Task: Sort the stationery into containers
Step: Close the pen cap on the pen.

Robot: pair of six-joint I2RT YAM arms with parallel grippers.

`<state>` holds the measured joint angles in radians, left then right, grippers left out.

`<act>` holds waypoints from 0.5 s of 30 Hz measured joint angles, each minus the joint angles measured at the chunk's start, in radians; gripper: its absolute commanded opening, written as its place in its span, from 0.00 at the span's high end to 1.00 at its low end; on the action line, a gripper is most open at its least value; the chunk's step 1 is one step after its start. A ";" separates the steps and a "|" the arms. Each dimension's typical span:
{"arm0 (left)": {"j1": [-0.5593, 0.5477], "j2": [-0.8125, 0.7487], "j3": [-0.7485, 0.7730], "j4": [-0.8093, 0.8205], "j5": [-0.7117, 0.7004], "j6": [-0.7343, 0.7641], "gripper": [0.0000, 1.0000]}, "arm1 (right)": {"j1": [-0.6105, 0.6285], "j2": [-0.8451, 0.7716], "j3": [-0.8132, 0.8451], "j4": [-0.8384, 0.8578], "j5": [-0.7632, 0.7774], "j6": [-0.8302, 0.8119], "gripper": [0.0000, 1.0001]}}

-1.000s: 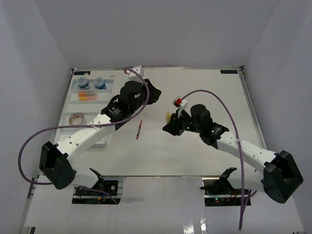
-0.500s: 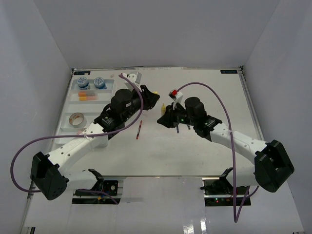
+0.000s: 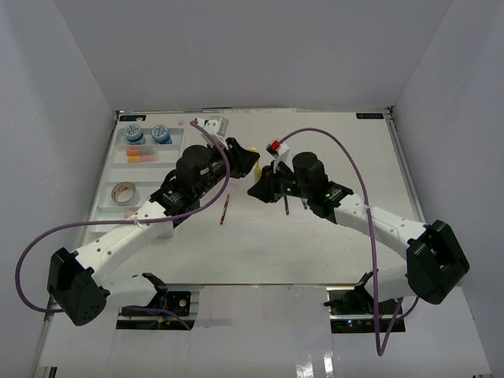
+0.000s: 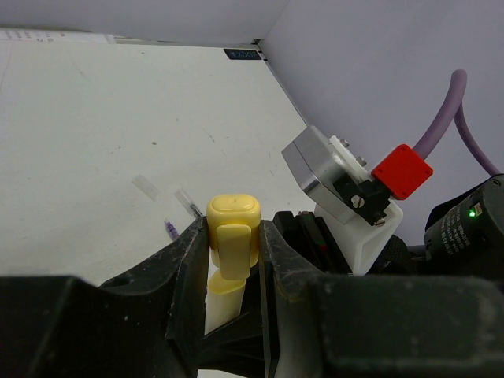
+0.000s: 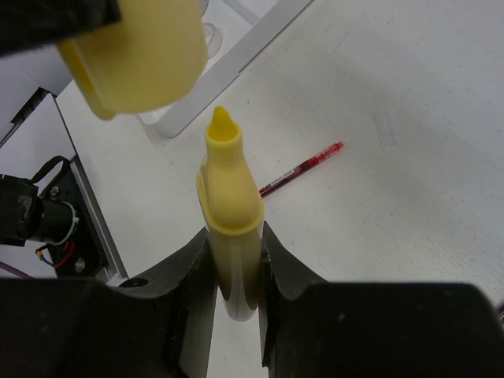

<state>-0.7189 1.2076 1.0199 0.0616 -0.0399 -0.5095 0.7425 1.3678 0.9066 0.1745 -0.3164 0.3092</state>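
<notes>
Sorting approx. half done: tubs [image 3: 133, 132], orange erasers [image 3: 138, 154] & tape roll [image 3: 124, 191] were found in the tray [image 3: 118, 167] at left, whereas a yellow marker [image 5: 230, 205] was clamped in the right gripper [image 5: 235, 260] and its cap [image 4: 233, 228] in the left gripper [image 4: 234, 240] at mid-table, w/ a red pen [image 3: 224, 210] lying unsorted nearby.

white table [image 3: 354, 157], pale grey walls [image 3: 252, 55]

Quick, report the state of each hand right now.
Left hand: closed on the yellow cap.
Right hand: closed on the yellow marker, its tip bare.
</notes>
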 measured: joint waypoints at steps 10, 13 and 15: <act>0.000 0.010 0.000 0.000 0.004 0.011 0.88 | 0.005 0.014 0.025 -0.003 0.005 -0.006 0.92; 0.000 0.015 0.000 -0.001 0.004 0.014 0.88 | 0.008 0.015 0.029 -0.008 0.006 -0.009 0.92; 0.000 0.016 0.000 -0.002 0.004 0.017 0.88 | 0.011 0.015 0.030 -0.008 0.008 -0.011 0.92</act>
<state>-0.7193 1.2236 1.0199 0.0601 -0.0357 -0.4927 0.7536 1.3830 0.9367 0.1669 -0.3088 0.2981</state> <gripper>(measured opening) 0.372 0.276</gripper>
